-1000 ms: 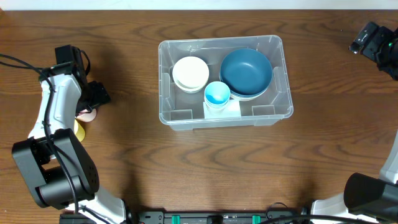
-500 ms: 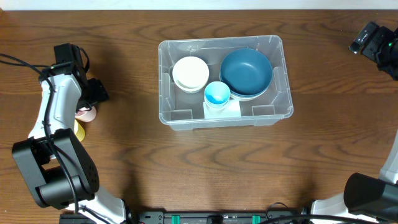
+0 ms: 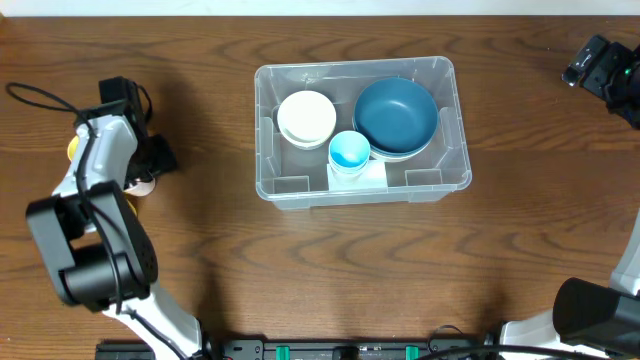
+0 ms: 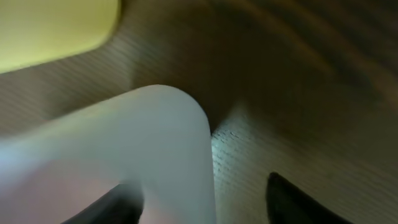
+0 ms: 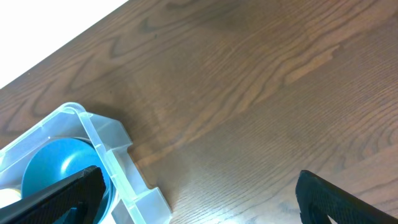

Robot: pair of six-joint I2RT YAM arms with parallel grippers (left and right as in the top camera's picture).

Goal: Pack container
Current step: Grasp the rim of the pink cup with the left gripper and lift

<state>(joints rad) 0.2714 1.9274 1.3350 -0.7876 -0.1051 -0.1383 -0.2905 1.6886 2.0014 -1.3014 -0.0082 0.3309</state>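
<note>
We're looking down on a dark, wood-grained tabletop (image 3: 300, 270), with a plain white strip (image 3: 320, 7) along its far edge. The clear container (image 3: 355, 66) sits mid-table, holding a white bowl (image 3: 306, 117), a blue bowl (image 3: 395, 115) and a small blue cup (image 3: 349, 152). Out at the left, the left end effector (image 4: 202, 202) is partly open astride a pale cup (image 4: 155, 143), one finger clear of it, beside something yellow (image 4: 56, 25). The right end effector (image 5: 199, 186) gapes wide and holds nothing, over bare wood at the far right.
</note>
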